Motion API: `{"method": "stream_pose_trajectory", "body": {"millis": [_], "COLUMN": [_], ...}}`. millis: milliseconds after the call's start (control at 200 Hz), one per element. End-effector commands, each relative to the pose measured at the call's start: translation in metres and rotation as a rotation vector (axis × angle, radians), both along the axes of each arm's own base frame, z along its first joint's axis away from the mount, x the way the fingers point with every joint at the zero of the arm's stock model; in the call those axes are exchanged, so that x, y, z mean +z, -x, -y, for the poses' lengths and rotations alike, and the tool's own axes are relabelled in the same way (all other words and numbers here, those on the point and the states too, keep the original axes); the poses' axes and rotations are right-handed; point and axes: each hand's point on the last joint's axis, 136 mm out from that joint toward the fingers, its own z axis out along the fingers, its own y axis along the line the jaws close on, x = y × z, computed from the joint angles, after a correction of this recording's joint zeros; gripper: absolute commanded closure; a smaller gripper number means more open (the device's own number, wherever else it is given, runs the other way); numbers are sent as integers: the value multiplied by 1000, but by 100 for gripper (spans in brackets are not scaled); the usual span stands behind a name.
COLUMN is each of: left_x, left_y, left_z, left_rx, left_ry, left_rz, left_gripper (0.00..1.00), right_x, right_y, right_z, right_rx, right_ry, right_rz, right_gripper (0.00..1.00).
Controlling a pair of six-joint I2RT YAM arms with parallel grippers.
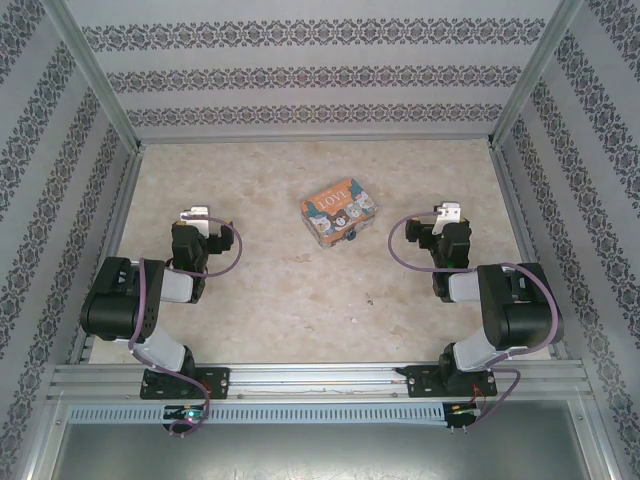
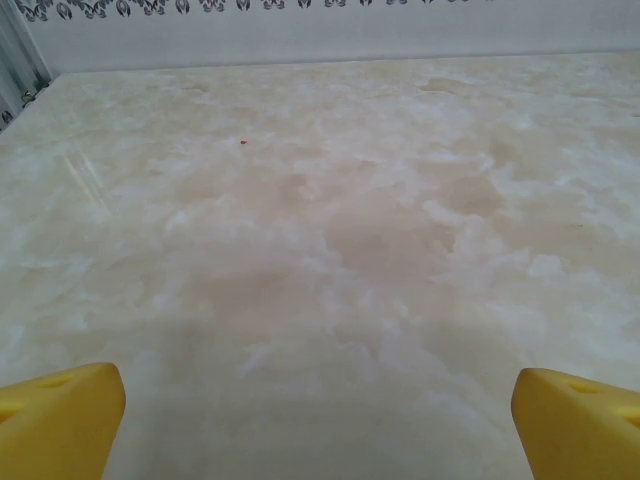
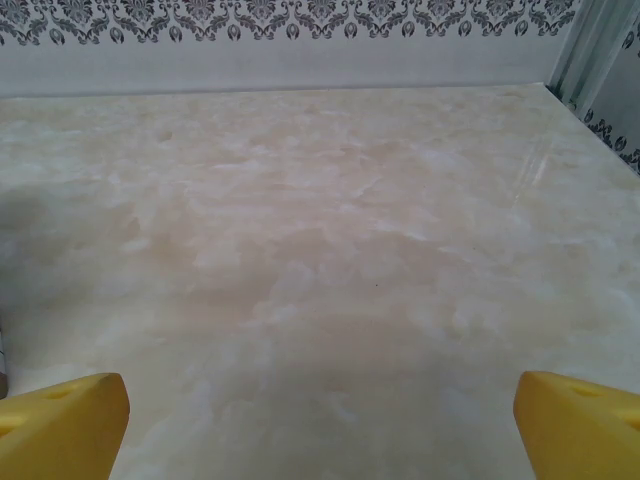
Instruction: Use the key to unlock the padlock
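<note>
Padlock (image 1: 351, 237) barely a dark speck

tin (image 1: 339, 211) mid-table (image 1: 270, 310), between left gripper (image 1: 193, 214) and right gripper (image 1: 449, 212), padlock (image 1: 351, 237) at tin's near edge

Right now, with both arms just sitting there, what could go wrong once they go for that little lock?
1. The padlock looks tiny and sits tight against the tin. The right gripper, open with broad yellow fingers, might shove the tin rather than grasp the lock.
2. The key, seemingly a mere speck lying flat on the table, could slide away or be missed. It is too small to be sure of.
</note>
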Motion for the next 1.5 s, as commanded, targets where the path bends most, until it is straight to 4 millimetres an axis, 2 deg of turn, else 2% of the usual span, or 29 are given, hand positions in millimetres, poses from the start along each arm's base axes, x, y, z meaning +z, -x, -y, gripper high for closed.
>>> {"method": "stream_pose_trajectory", "body": {"millis": [0, 1059, 1204, 1294, 1374, 1494], "left_x": [4, 6, 24, 37, 56, 88], "left_y": [-3, -2, 5, 9, 12, 14], "left_z": [1, -2, -10, -12, -13, -10], "left_rx": [-20, 1, 49, 62, 67, 88], "left_ry": [5, 6, 6, 4, 10, 122], "left_rz": [3, 14, 48, 42, 53, 77], "left_gripper": [1, 1, 1, 1, 1, 1], "right_x": [11, 11, 16, 26, 36, 53], "right_y": [-5, -5, -3, -1, 1, 5], "right_z": [-1, 0, 8, 6, 8, 12], "right_rx": [13, 11, -37, -26, -37, -76], "right_ry": [-4, -8, -11, -11, -10, -49], "right_rz": [29, 29, 39, 43, 28, -23], "right_gripper": [2, 2, 2, 1, 2, 1]}}
